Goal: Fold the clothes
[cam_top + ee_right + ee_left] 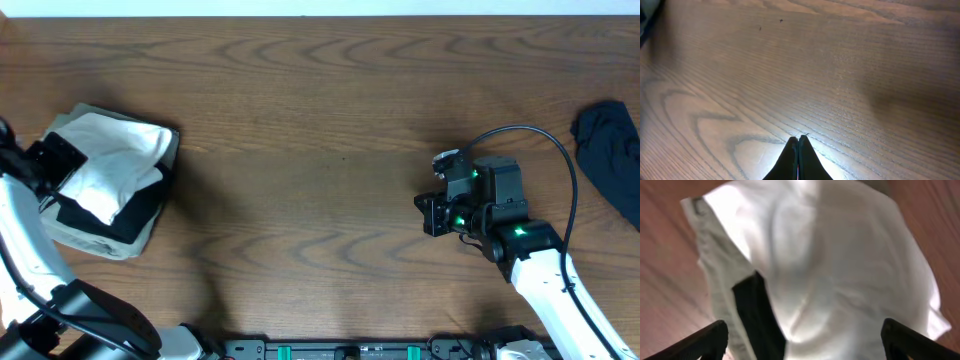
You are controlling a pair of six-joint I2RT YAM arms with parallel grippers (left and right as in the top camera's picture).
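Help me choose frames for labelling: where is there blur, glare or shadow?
Overhead: sharp, evenly lit, a soft shadow beside the folded stack. Left wrist: the white garment is blurred, filling the frame. Right wrist: table grain crisp, with a bright glare patch around the shut right pincer.

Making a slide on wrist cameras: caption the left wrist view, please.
Left gripper, open, over a white garment with black fabric showing, on the wooden table.

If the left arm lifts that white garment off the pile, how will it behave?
Probably floppy: the white garment lies in soft folds, so it should sag from a pinch. Likely light, since it looks thin. It may drag the black garment beneath, as they overlap.
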